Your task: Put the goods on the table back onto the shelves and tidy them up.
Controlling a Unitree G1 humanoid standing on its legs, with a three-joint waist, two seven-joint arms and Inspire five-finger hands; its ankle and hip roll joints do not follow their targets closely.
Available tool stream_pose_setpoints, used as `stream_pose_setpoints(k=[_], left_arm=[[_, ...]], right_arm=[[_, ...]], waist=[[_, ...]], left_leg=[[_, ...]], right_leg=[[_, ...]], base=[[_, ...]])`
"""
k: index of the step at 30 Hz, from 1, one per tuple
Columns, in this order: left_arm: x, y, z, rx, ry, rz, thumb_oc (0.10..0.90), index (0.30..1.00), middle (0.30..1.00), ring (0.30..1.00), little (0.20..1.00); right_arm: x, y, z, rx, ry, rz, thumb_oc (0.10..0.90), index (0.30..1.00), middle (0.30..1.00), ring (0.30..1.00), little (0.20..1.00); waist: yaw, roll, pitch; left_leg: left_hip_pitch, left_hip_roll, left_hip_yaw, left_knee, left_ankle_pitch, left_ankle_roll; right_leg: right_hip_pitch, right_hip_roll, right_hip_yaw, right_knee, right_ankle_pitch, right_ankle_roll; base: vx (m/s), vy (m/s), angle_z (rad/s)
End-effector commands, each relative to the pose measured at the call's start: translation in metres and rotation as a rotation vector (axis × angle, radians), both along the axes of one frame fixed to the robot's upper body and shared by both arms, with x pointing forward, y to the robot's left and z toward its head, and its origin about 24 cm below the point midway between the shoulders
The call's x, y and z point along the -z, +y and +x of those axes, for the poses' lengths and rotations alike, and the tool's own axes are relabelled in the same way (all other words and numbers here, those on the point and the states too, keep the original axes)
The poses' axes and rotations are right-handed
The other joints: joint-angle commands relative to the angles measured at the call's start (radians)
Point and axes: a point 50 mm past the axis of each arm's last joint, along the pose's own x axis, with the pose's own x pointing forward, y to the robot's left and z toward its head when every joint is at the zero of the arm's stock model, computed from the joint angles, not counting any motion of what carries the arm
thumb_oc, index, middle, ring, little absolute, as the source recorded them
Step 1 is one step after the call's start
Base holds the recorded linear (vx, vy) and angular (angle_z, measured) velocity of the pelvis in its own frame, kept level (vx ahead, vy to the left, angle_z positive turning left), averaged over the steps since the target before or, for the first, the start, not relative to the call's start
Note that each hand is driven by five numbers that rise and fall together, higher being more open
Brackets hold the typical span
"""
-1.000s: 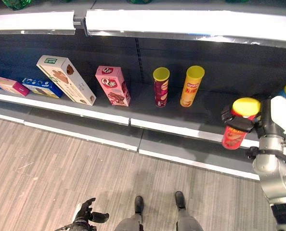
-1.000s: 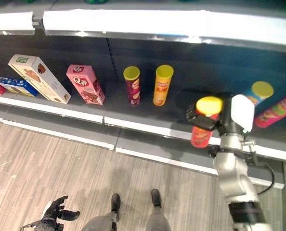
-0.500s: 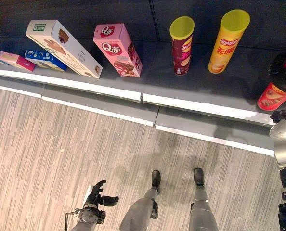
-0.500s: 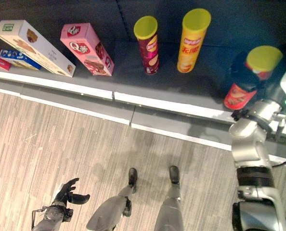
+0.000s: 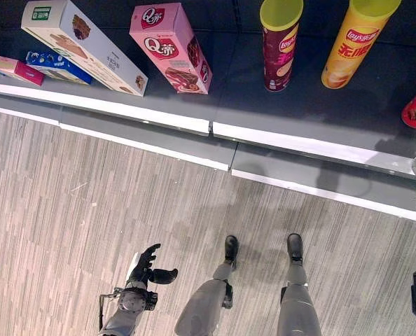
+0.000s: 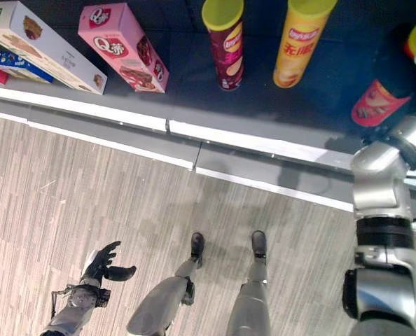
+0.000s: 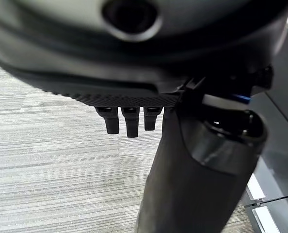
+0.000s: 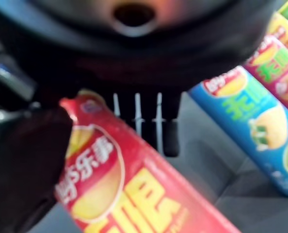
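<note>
The camera is tilting further down than a second ago, and the red chip can is now sitting base-down on the shelf at upper right. Left robot hand is hanging loose and open, lower left. Right robot hand is still gripping the can, so release is looking next.

The floor was laid in narrow, pale grey-brown wood-look strips running crosswise to a grey base ledge at its far side. The ledge carried a white strip along its front. A small pale scuff marked the strips.
</note>
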Motion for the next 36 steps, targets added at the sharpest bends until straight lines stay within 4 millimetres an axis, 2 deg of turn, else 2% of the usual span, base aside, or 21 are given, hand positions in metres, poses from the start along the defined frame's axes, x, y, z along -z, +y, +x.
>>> stream_pose_setpoints(k=[1,4,5,9,11,14,16,17,18,20,22,24,25,26,28,29,30,31,32,33,36], left_arm=[[-0.004,0.033,-0.01,-0.052,-0.006,0.117,0.8,0.9,0.9,0.9,0.9],[-0.004,0.031,-0.009,-0.047,-0.01,0.117,0.8,0.9,0.9,0.9,0.9],[-0.005,0.031,-0.007,-0.043,-0.016,0.122,0.8,0.9,0.9,0.9,0.9],[-0.005,0.033,-0.008,-0.061,-0.01,0.127,0.8,0.9,0.9,0.9,0.9],[-0.003,0.033,-0.009,-0.07,0.002,0.122,0.8,0.9,0.9,0.9,0.9],[0.003,0.033,-0.014,-0.105,0.042,0.117,0.8,0.9,0.9,0.9,0.9],[0.006,0.037,-0.017,-0.13,0.065,0.123,0.8,0.9,0.9,0.9,0.9],[0.008,0.04,-0.021,-0.16,0.082,0.124,0.8,0.9,0.9,0.9,0.9],[0.01,0.042,-0.023,-0.176,0.094,0.122,0.8,0.9,0.9,0.9,0.9],[0.017,0.049,-0.036,-0.241,0.151,0.122,0.8,0.9,0.9,0.9,0.9],[0.02,0.056,-0.043,-0.274,0.18,0.123,0.8,0.9,0.9,0.9,0.9],[0.024,0.062,-0.054,-0.302,0.227,0.119,0.8,0.9,0.9,0.9,0.9],[0.029,0.068,-0.066,-0.316,0.282,0.114,0.8,0.9,0.9,0.9,0.9],[0.03,0.068,-0.067,-0.315,0.283,0.114,0.8,0.9,0.9,0.9,0.9],[0.035,0.075,-0.081,-0.324,0.344,0.093,0.8,0.9,0.9,0.9,0.9],[0.036,0.075,-0.082,-0.32,0.348,0.093,0.8,0.9,0.9,0.9,0.9],[0.036,0.075,-0.082,-0.32,0.348,0.093,0.8,0.9,0.9,0.9,0.9],[0.037,0.075,-0.084,-0.305,0.36,0.086,0.8,0.9,0.9,0.9,0.9],[0.038,0.073,-0.085,-0.294,0.363,0.077,0.8,0.9,0.9,0.9,0.9],[0.038,0.073,-0.085,-0.295,0.362,0.077,0.8,0.9,0.9,0.9,0.9],[0.038,0.069,-0.081,-0.267,0.351,0.064,0.8,0.9,0.9,0.9,0.9]], right_arm=[[-0.061,-0.002,-0.025,0.042,-0.202,-0.151,0.4,0.3,0.3,0.3,0.3],[-0.06,-0.002,-0.023,0.041,-0.185,-0.15,0.4,0.3,0.3,0.3,0.3],[-0.058,-0.002,-0.022,0.034,-0.185,-0.142,0.8,0.9,0.9,0.9,0.9],[-0.049,0.003,-0.02,-0.001,-0.182,-0.129,0.8,0.9,0.9,0.9,0.9],[-0.042,0.014,-0.018,-0.076,-0.212,-0.103,0.8,0.9,0.9,0.9,0.9],[-0.019,0.036,-0.019,-0.229,-0.272,-0.02,0.8,0.9,0.9,0.9,0.9],[0.004,0.049,-0.026,-0.313,-0.274,0.023,0.8,0.9,0.9,0.9,0.9],[0.028,0.056,-0.033,-0.384,-0.249,0.077,0.8,0.9,0.9,0.9,0.9],[0.036,0.058,-0.035,-0.405,-0.245,0.098,0.8,0.9,0.9,0.9,0.9],[0.067,0.063,-0.05,-0.51,-0.151,0.156,0.8,0.9,0.9,0.9,0.9],[0.091,0.063,-0.058,-0.622,-0.024,0.215,0.8,0.9,0.9,0.9,0.9],[0.123,0.061,-0.063,-0.781,0.068,0.382,0.8,0.9,0.9,0.9,0.9],[0.153,0.056,-0.069,-0.874,0.175,0.525,0.8,0.9,0.9,0.9,0.9],[0.153,0.055,-0.069,-0.876,0.176,0.526,0.8,0.9,0.9,0.9,0.9],[0.228,0.041,-0.091,-0.876,0.552,0.755,0.8,0.9,0.9,0.9,0.9],[0.24,0.04,-0.097,-0.864,0.62,0.781,0.8,0.9,0.9,0.9,0.9],[0.24,0.04,-0.097,-0.864,0.62,0.781,0.8,0.9,0.9,0.9,0.9],[0.274,0.037,-0.114,-0.806,0.786,0.864,0.8,0.9,0.9,0.9,0.9],[0.291,0.037,-0.12,-0.774,0.871,0.892,0.8,0.9,0.9,0.9,0.9],[0.291,0.037,-0.12,-0.774,0.871,0.891,0.8,0.9,0.9,0.9,0.9],[0.326,0.042,-0.134,-0.705,1.068,0.937,0.8,0.9,0.9,0.9,0.9]], waist=[[0.016,-0.046,-0.087],[0.015,-0.044,-0.086],[0.013,-0.045,-0.084],[0.007,-0.055,-0.088],[0.002,-0.067,-0.096],[-0.013,-0.097,-0.112],[-0.026,-0.128,-0.131],[-0.042,-0.16,-0.157],[-0.047,-0.172,-0.168],[-0.076,-0.211,-0.212],[-0.095,-0.233,-0.232],[-0.108,-0.253,-0.255],[-0.117,-0.271,-0.276],[-0.116,-0.271,-0.276],[-0.13,-0.305,-0.305],[-0.133,-0.31,-0.311],[-0.132,-0.311,-0.311],[-0.132,-0.322,-0.319],[-0.131,-0.327,-0.323],[-0.131,-0.327,-0.322],[-0.123,-0.339,-0.328]], left_leg=[[-0.051,-0.029,-0.045,0.002,-0.048,-0.06],[-0.054,-0.029,-0.048,0.002,-0.046,-0.06],[-0.055,-0.03,-0.049,0.002,-0.047,-0.061],[-0.04,-0.025,-0.043,0.002,-0.051,-0.061],[-0.025,-0.02,-0.042,0.002,-0.056,-0.059],[0.005,-0.01,-0.036,0.002,-0.07,-0.055],[0.037,-0.001,-0.028,0.002,-0.082,-0.052],[0.066,0.009,-0.014,0.002,-0.093,-0.049],[0.078,0.013,-0.007,0.002,-0.098,-0.048],[0.131,0.024,0.019,0.002,-0.117,-0.044],[0.155,0.031,0.034,0.002,-0.123,-0.045],[0.176,0.039,0.048,0.002,-0.128,-0.047],[0.198,0.047,0.062,0.002,-0.134,-0.048],[0.2,0.047,0.063,0.002,-0.135,-0.048],[0.236,0.056,0.081,0.002,-0.144,-0.048],[0.241,0.058,0.085,0.002,-0.146,-0.049],[0.242,0.058,0.086,0.002,-0.146,-0.049],[0.254,0.063,0.092,0.002,-0.149,-0.05],[0.26,0.064,0.094,0.002,-0.15,-0.05],[0.261,0.064,0.095,0.002,-0.15,-0.05],[0.274,0.068,0.092,0.002,-0.153,-0.049]], right_leg=[[0.003,-0.047,-0.021,0.007,-0.069,0.067],[0.0,-0.046,-0.022,0.007,-0.069,0.066],[0.001,-0.046,-0.023,0.007,-0.069,0.066],[0.017,-0.042,-0.024,0.007,-0.073,0.064],[0.031,-0.039,-0.027,0.007,-0.078,0.064],[0.056,-0.033,-0.03,0.007,-0.083,0.062],[0.084,-0.03,-0.034,0.007,-0.089,0.06],[0.106,-0.027,-0.038,0.007,-0.09,0.059],[0.115,-0.027,-0.038,0.007,-0.09,0.06],[0.154,-0.024,-0.037,0.007,-0.089,0.061],[0.17,-0.021,-0.031,0.007,-0.086,0.062],[0.183,-0.02,-0.027,0.007,-0.083,0.063],[0.198,-0.019,-0.027,0.007,-0.08,0.065],[0.2,-0.019,-0.025,0.007,-0.081,0.065],[0.224,-0.018,-0.017,0.008,-0.078,0.068],[0.226,-0.019,-0.017,0.009,-0.077,0.069],[0.227,-0.019,-0.016,0.009,-0.078,0.069],[0.232,-0.02,-0.014,0.013,-0.078,0.071],[0.235,-0.019,-0.016,0.013,-0.078,0.072],[0.236,-0.019,-0.016,0.013,-0.078,0.072],[0.245,-0.019,-0.016,0.014,-0.081,0.071]], base=[[0.0,0.0,0.0],[0.0,0.0,0.0],[0.0,0.0,0.0],[-0.01,0.004,0.01],[0.0,0.01,0.05],[0.0,0.0,0.0],[0.06,0.0,-0.04],[0.08,0.015,-0.05],[0.14,0.038,-0.07],[0.13,0.066,-0.18],[0.08,0.049,-0.32],[0.06,0.044,-0.29],[0.05,0.032,-0.21],[0.07,0.014,-0.15],[0.04,0.005,-0.48],[0.02,0.002,-0.44],[0.03,-0.001,-0.06],[0.02,-0.003,-0.06],[0.0,0.0,0.0],[0.01,-0.004,-0.04],[0.02,-0.012,-0.15]])
